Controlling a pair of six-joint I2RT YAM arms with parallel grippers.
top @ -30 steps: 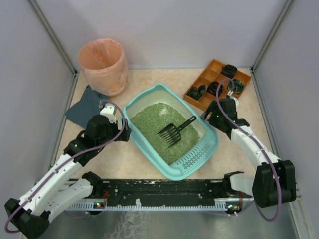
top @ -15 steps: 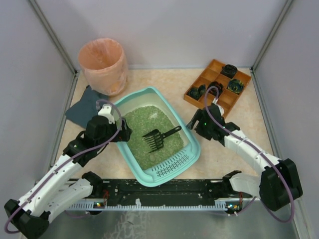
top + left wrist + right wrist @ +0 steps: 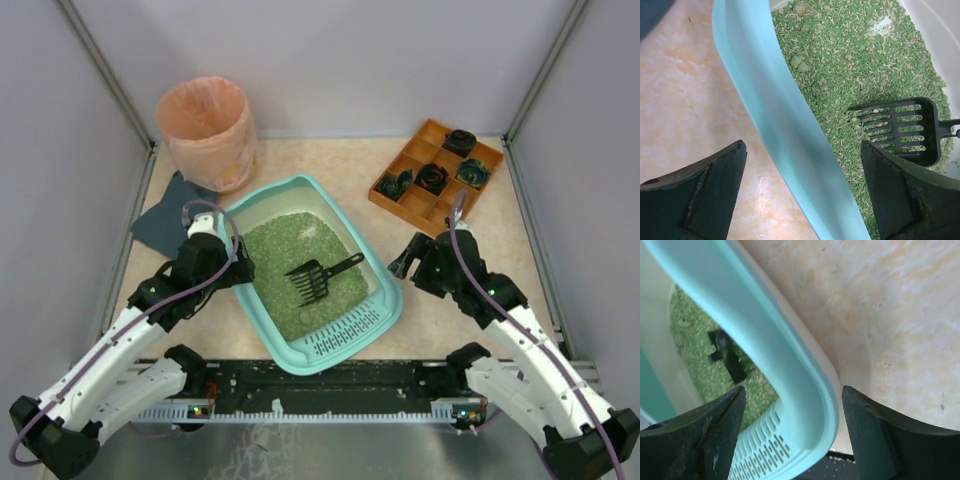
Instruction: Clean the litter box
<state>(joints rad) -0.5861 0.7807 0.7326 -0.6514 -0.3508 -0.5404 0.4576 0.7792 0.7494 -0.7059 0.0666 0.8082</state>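
At nine o'clock on the litter box, your left gripper is spread as wide as it goes and straddles the teal rim. On the left wrist view one finger hangs over the bare table, the other over the green litter, and neither pad is pressing on the plastic. Nothing pinched there.

Over at three o'clock, your right gripper is spread wide too, sitting just beside the box's right wall. On the right wrist view the curved rim runs between its fingers, but you can't tell from that view whether they touch it. It holds nothing.

Moving outward, the litter box sits mid-table, turned on a diagonal, with its perforated ledge at the five o'clock end, nearest the arm bases. A black slotted scoop lies flat on the litter, head toward seven o'clock, handle toward two o'clock. A few pale clumps show in the granules near the left wall.

Further out, a peach-lined bin stands upright at eleven o'clock. A dark cloth lies at ten o'clock, beside the bin's base. An orange compartment tray with small dark objects in it sits at two o'clock, well apart from the box.
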